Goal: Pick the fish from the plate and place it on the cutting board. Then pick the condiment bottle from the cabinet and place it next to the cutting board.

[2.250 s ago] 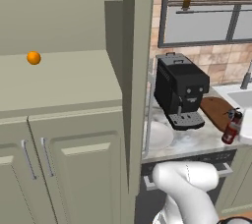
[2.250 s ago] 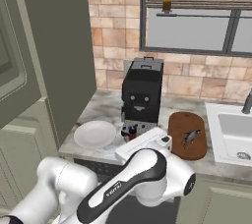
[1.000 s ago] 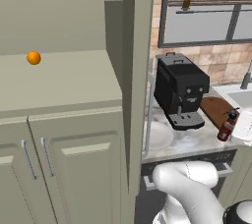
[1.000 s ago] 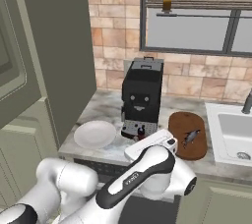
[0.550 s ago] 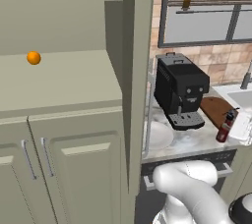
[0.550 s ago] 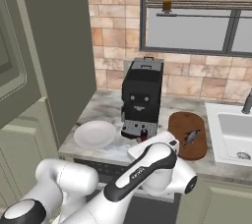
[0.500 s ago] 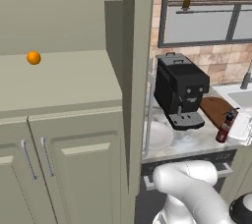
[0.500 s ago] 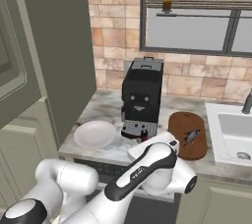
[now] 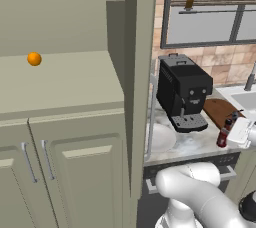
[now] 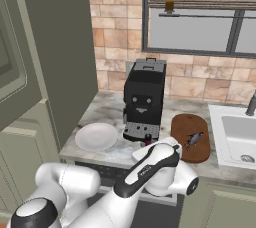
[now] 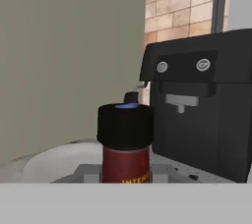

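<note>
Gripper: the gripper [image 11: 126,176] is clamped on the bottle, one finger pressed against each side of its red body.
Bottle: the bottle [image 9: 224,133], dark red with a black cap, stands upright in the grip just above the counter [image 10: 120,153], in front of the coffee machine and beside the near left edge of the board. Whether its base touches the counter, I cannot tell.
Board: the round brown cutting board [image 10: 190,138] lies flat on the counter between the coffee machine and the sink [image 10: 239,134].
Fish: the small grey fish [image 10: 194,139] lies on the board, near its middle.
Plate: the white plate [image 10: 96,137] sits bare on the counter, left of the coffee machine.
Coffee machine: the black coffee machine [image 10: 144,99] stands against the tiled wall, right behind the bottle in the hand view.
Cabinet: the sage-green cabinet [image 9: 75,122] rises at the left, with a small orange ball [image 9: 34,59] on its shelf.
</note>
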You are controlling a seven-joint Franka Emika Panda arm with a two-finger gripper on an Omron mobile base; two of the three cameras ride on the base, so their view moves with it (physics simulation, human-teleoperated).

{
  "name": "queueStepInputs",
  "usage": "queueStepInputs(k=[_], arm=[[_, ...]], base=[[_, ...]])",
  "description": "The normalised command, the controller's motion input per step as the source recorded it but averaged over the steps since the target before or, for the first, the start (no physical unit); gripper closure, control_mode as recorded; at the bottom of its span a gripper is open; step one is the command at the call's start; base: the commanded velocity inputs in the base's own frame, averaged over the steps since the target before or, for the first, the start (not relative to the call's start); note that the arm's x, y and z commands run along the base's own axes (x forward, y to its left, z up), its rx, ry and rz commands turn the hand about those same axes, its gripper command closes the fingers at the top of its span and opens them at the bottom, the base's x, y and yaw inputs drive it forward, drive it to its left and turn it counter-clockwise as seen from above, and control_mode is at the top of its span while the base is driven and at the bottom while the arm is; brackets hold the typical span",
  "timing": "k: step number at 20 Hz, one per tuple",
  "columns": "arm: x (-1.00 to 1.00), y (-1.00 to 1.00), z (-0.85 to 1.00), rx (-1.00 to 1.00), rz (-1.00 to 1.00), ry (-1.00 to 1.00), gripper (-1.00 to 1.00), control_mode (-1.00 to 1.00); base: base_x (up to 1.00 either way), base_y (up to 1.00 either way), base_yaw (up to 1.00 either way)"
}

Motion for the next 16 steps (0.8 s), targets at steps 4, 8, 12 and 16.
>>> queueStepInputs(k=[4,8,12,16], arm=[[0.21,-0.08,-0.17,0.00,-0.02,0.02,1.00,-1.00],[0.21,-0.11,-0.13,0.00,-0.02,0.00,1.00,-1.00],[0.23,-0.12,-0.11,0.00,-0.02,0.00,1.00,-1.00],[0.24,-0.10,-0.15,0.00,-0.01,0.00,1.00,-1.00]], base=[[0.00,0.00,0.00],[0.00,0.00,0.00],[0.00,0.00,0.00],[0.00,0.00,0.00]])
